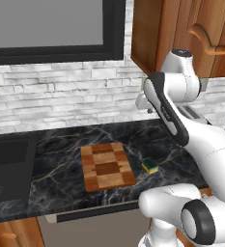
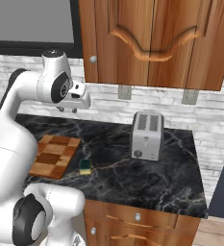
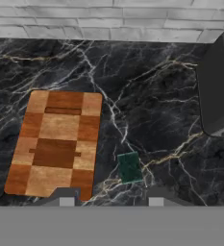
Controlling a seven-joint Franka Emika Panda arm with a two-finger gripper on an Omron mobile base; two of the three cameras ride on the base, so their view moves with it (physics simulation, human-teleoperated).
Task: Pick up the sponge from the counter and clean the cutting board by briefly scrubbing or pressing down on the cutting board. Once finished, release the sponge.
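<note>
Sponge [image 1: 150, 166] lies green side up on the counter [image 1: 61, 173], just beside the cutting board [image 1: 107, 166] at about 3 o'clock from it in the left base view, apart from the board's edge and not touching it. In the hand view the sponge [image 3: 129, 166] sits at roughly 4 o'clock from the board [image 3: 56, 144], near the bottom between the two finger tips. The gripper [image 2: 68, 110] hangs high over the counter, well above both items, close to the tiled wall; nothing is between its jaws, which are spread apart and hold nothing. The hand looks down over board and sponge at once, a placement that suits surveying the work area before descent. Judgement: the pick-up is not yet begun, and the jaws are already spread enough to straddle the sponge. A toaster [image 2: 147, 135] stands at about 2 o'clock from the sponge in the right base view, well apart and unlikely to obstruct. A sink [image 1: 5, 166] sits at 9 o'clock from the board, clear of the working zone.
</note>
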